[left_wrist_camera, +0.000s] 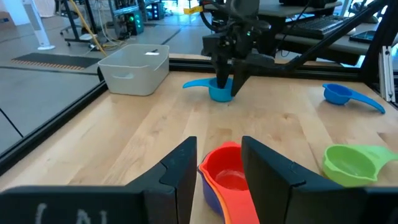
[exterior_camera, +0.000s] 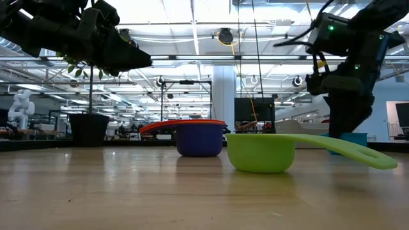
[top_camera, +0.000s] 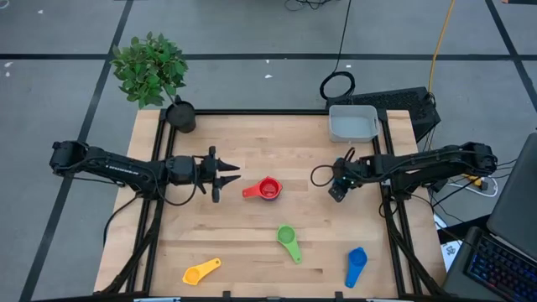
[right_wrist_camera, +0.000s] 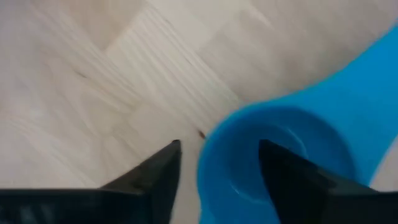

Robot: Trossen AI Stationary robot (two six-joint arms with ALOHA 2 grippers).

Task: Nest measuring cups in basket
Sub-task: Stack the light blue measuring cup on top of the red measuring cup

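My right claw (right_wrist_camera: 217, 168) is down over the light blue cup (left_wrist_camera: 214, 89), fingers spread astride its rim, near the desk's (top_camera: 252, 243) right edge. The basket (top_camera: 353, 122) sits at the far right corner. My left claw (top_camera: 225, 174) hangs open beside the red cup (top_camera: 268, 189) nested with others mid-desk. Green (top_camera: 288, 240), yellow (top_camera: 200, 271) and blue (top_camera: 356, 265) cups lie along the near edge; a plant pot (top_camera: 180, 116) stands far left.

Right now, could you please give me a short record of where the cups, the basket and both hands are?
basket: far right corner, no cups visible inside
red cup: mid-table, nested over darker cups
green cup: near side, loose
yellow cup: near left edge
blue cup: near right
light blue cup: under right hand
left hand: open, facing red cup
right hand: open, over light blue cup
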